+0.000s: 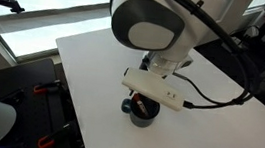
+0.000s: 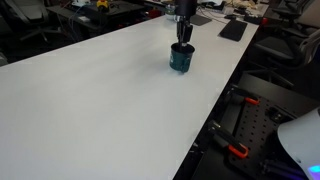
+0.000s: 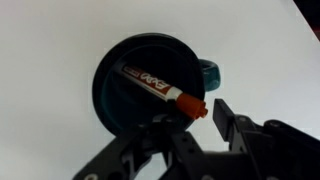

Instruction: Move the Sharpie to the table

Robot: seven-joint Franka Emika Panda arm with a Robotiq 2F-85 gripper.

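Jaws parted fairly wide, closed on nothing. Gripper (image 3: 195, 130) low over a dark teal mug (image 3: 125, 65), coming in from the bottom of the wrist view, one black finger (image 3: 228, 118) just beside the rim on the handle side. Inside the mug, the Sharpie (image 3: 150, 82): lying slantwise across the opening, white body with a red label and white lettering, reddish end up at the rim and nearest the fingers. Seemingly in the gap between the two fingers, that reddish end, though hard to judge with black fingers against a dark mug; no contact to be seen. Handle (image 3: 208, 72) jutting from the rim beyond the marker's tip.

In both exterior views, mug upright on the white matte table (image 1: 84, 58), gripper straight above it and reaching down to the rim. Standing toward the far end of the tabletop (image 2: 100, 110) in an exterior view. Across the wrist, a white camera bar (image 1: 156, 89), black cable (image 1: 221, 94) trailing off sideways. Above, a large grey-and-white arm joint (image 1: 149, 21). Sharpie to be made out at the mug's opening in one exterior view.
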